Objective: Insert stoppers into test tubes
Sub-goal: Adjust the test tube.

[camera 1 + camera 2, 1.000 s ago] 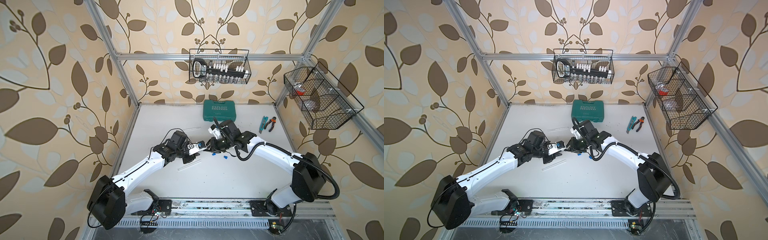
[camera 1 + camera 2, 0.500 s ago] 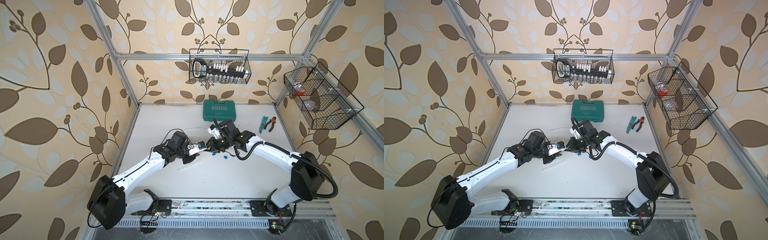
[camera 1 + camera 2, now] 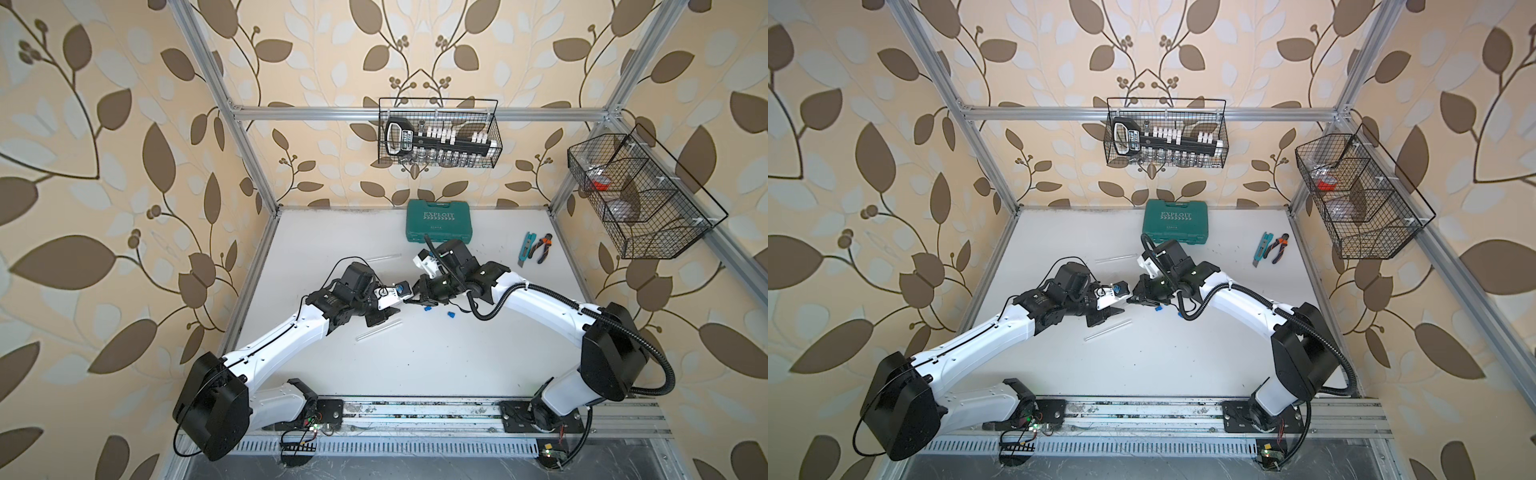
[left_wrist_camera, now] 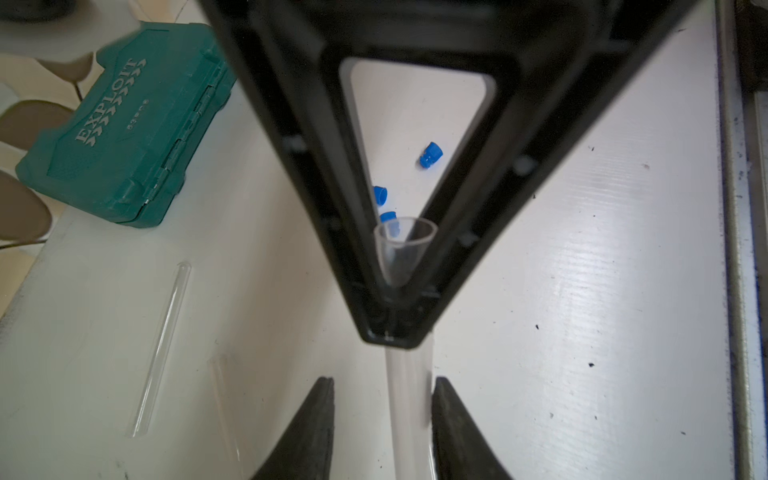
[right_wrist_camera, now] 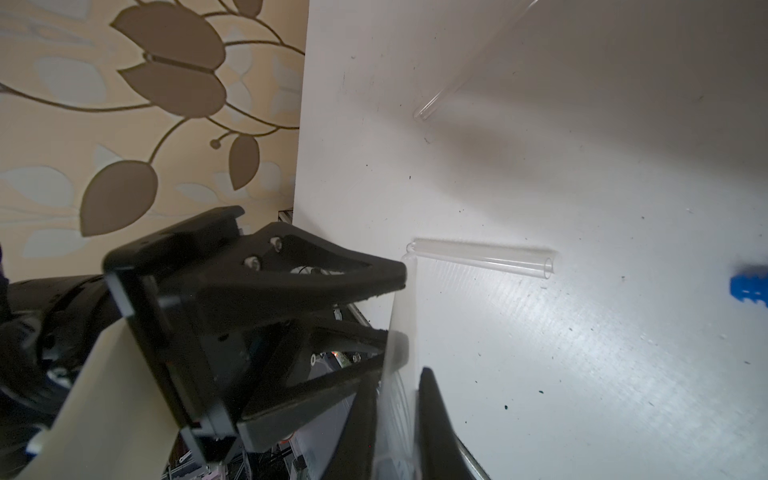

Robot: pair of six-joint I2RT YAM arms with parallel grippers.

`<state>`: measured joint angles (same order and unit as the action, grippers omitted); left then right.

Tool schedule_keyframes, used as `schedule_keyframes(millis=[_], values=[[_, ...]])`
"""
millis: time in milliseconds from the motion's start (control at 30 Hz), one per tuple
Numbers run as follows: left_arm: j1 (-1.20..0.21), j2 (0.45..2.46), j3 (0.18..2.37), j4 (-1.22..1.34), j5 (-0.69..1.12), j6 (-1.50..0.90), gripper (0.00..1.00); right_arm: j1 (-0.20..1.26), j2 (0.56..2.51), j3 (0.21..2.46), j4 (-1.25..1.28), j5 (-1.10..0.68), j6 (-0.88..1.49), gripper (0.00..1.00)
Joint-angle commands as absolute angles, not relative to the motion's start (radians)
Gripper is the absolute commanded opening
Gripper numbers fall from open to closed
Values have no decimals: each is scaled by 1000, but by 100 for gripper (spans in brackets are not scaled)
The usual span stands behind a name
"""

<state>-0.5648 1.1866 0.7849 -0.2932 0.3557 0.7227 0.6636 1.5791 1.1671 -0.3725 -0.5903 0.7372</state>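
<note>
The tube is held above the table, mouth unplugged, clamped in the closed right hand. The left hand stands open around it. This looks like a handover; next, the left likely closes on the tube again and the right lets go, free to fetch a stopper lying nearby.

White table: green case, cutter, pliers, test tubes, stoppers

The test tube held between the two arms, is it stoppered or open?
Open: in the left wrist view the mouth of the test tube is a bare clear ring, no plug seated; stoppers lie loose beyond it.
</note>
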Motion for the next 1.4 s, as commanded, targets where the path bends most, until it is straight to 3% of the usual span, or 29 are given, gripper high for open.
schedule_keyframes(millis=[0, 367, 1033, 1067, 1133, 1200, 1300, 1367], values=[[-576, 1123, 755, -241, 339, 715, 43, 651, 1533, 1162, -364, -631, 747, 1], [-575, 955, 592, -37, 410, 646, 38, 608, 1448, 1124, -308, -762, 780, 1], [-576, 971, 619, -63, 433, 637, 13, 607, 1457, 1123, -305, -750, 782, 1], [-575, 971, 618, -64, 432, 637, 12, 608, 1455, 1123, -306, -748, 781, 4], [-576, 971, 620, -70, 427, 639, 11, 605, 1445, 1126, -306, -743, 772, 25], [-576, 973, 623, -82, 417, 640, 10, 591, 1424, 1123, -302, -732, 761, 38], [-575, 985, 633, -114, 374, 637, 9, 553, 1368, 1115, -317, -674, 700, 51], [-574, 1005, 647, -145, 327, 623, 7, 530, 1328, 1121, -375, -576, 607, 54]])
